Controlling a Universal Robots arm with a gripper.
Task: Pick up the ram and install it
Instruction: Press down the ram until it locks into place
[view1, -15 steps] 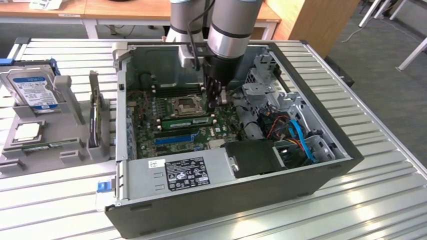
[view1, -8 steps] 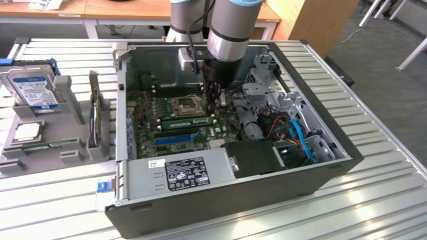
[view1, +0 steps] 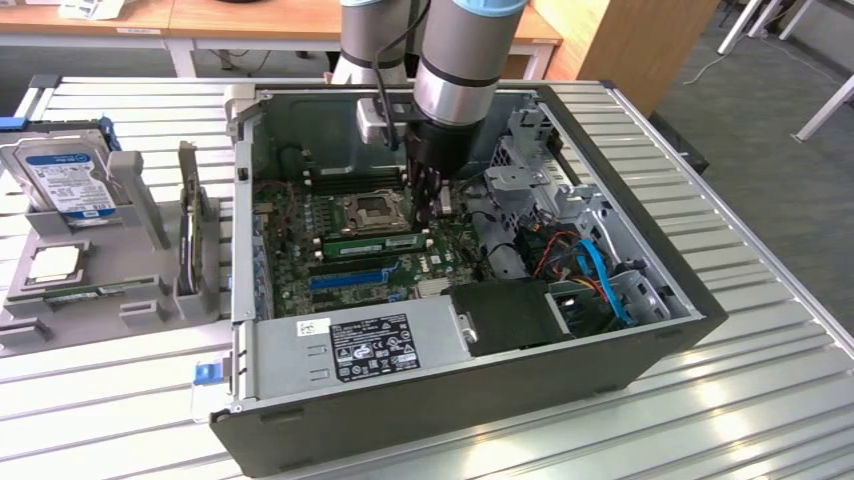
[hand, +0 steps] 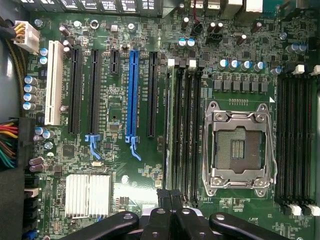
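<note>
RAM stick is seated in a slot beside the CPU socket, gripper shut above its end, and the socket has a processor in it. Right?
Not quite. The CPU socket is empty; the wrist view shows bare contacts inside the frame. The rest holds: the ram sits in a slot beside it, with the gripper shut above its end.

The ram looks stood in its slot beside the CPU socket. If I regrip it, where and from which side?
Best pinch the ram by its upper long edge, coming straight down from above. It appears seated on edge, so only that edge is free; the CPU socket crowds one face.

Silver-grey arm (view1: 457, 60) — blue joint cap, black gripper (view1: 430, 205).
</note>
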